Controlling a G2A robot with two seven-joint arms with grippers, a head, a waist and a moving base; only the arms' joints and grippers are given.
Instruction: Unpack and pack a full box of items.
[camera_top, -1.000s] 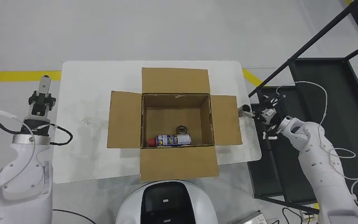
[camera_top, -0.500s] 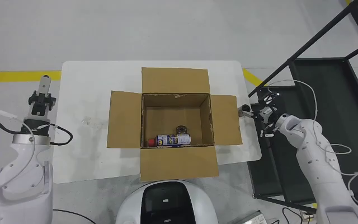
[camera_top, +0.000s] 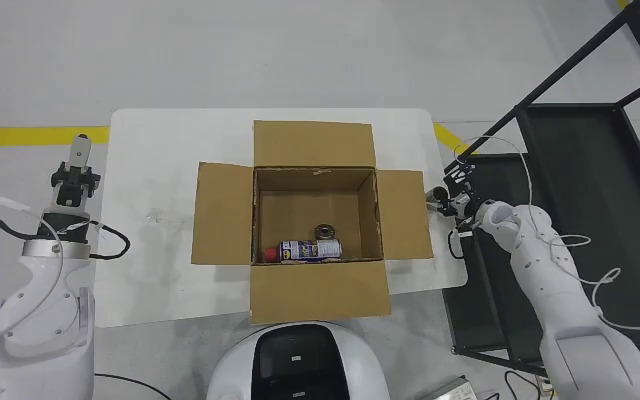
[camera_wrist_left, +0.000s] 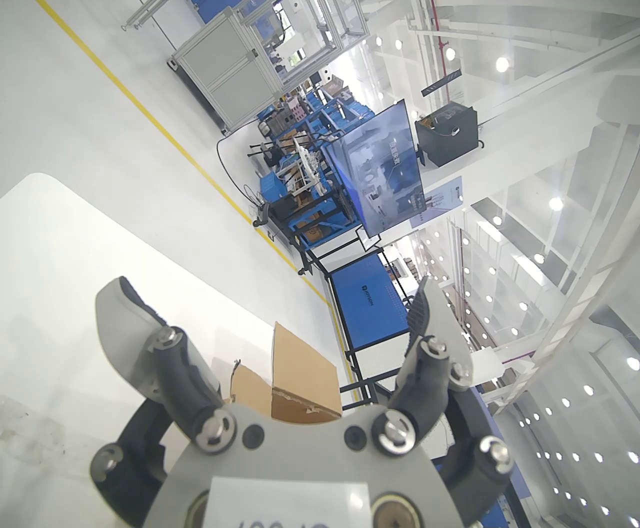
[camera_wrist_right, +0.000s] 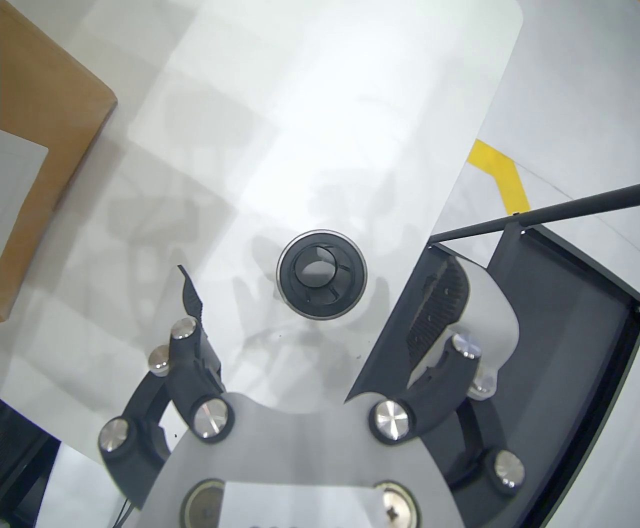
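Observation:
An open cardboard box (camera_top: 315, 152) stands in the middle of the white table (camera_top: 160, 150). On its floor lie a blue and yellow spray can (camera_top: 308, 249) and a dark round roll (camera_top: 325, 232). An upright grey metal cylinder with a dark round top stands on the table near its right edge, beside the box's right flap (camera_top: 405, 212). My right gripper (camera_wrist_right: 315, 300) hovers over the cylinder (camera_top: 436, 197), open, a finger on either side and not touching it. My left gripper (camera_wrist_left: 277, 310) is open and holds nothing, off the table's left edge (camera_top: 77, 160).
A black metal rack (camera_top: 565, 190) stands close against the table's right side, and one right finger (camera_wrist_right: 440, 305) hangs over its edge. Yellow floor tape (camera_top: 40, 135) runs past the left. Bare table lies left of the box.
The right arm has shifted a little toward the table and its far side, bringing the gripper over the cylinder. The left arm and the box contents have stayed put.

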